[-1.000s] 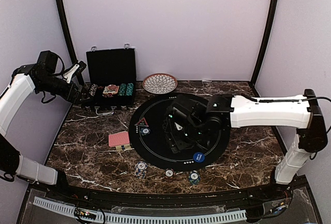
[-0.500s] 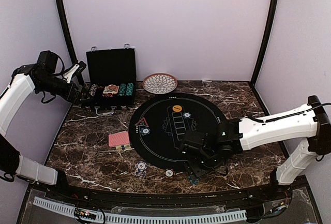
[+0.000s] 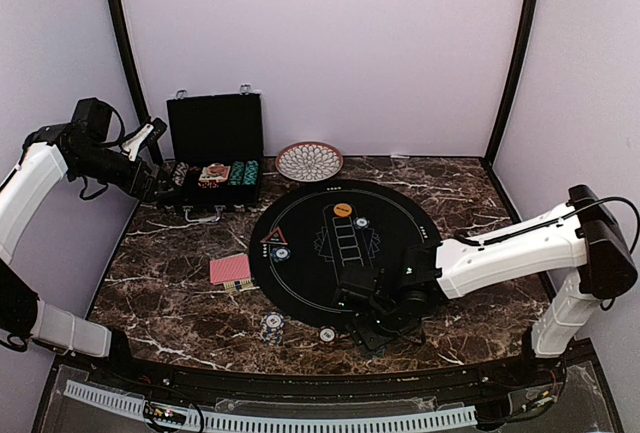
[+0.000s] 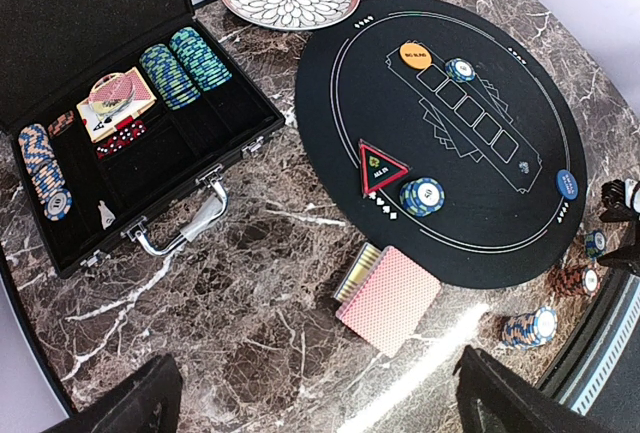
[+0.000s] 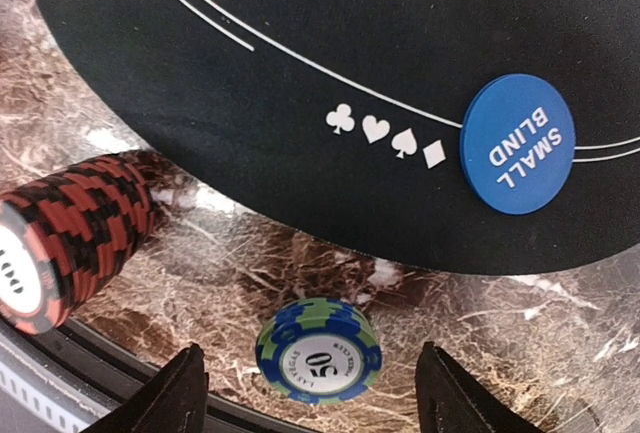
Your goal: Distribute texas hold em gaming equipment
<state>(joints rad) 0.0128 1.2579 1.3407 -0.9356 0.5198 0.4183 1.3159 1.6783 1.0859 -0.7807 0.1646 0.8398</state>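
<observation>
Red-backed cards (image 3: 230, 269) lie in a neat deck on the marble bench (image 3: 170, 283), just left of the round black mat (image 3: 305, 278), as seen from overhead. On the mat, the orange button (image 3: 343, 209) and a single chip (image 3: 360, 222) sit near the far rim, and the red triangle marker (image 3: 274, 237) sits at the left rim with a small chip pile (image 3: 281, 253) just beside it. A striped chip stack (image 3: 271, 326) stands on the marble off the mat's near left edge. My right tool (image 3: 378, 331) is low at the mat's near rim. The open black case (image 3: 215, 133) and the patterned dish (image 3: 309, 161) stand at the back left. From my left wrist, the left tool (image 4: 318, 373) has its fingers spread wide with nothing between them, well above the bench, over the case, its rows of chips (image 4: 185, 61) and the whole mat. From my right wrist, the right tool's fingers stand apart on either side of a blue-green chip marked 50 (image 5: 318, 349), which lies on the marble just off the mat, with a gap at each side, so nothing is gripped. A red-and-black chip stack (image 5: 70, 243) stands upright to the left, and the blue Small Blind button (image 5: 518, 143) lies flat just inside the mat's edge
</observation>
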